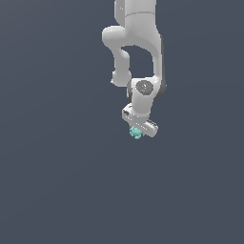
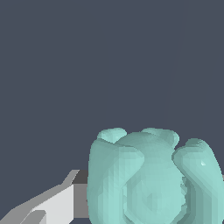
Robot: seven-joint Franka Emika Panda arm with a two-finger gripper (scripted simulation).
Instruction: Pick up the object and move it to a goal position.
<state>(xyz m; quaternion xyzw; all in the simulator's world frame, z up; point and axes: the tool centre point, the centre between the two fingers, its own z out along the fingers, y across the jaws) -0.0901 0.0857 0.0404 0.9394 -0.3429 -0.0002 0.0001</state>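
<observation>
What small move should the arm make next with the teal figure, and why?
Probably carry it on toward the goal without loosening. The teal figure sits right under the hand, and the wrist view shows a finger against its side. No goal marker is visible, so direction is unclear.

— What does the arm (image 1: 138, 43) look like?
— Smooth white rounded casings, with a dark band down one edge of the forearm. A grey round disc with a dark centre marks the wrist joint.
— And the gripper (image 1: 138, 127)?
— A white blocky bar; the wrist view shows one finger (image 2: 52, 205), white and grey with a darker pad.
</observation>
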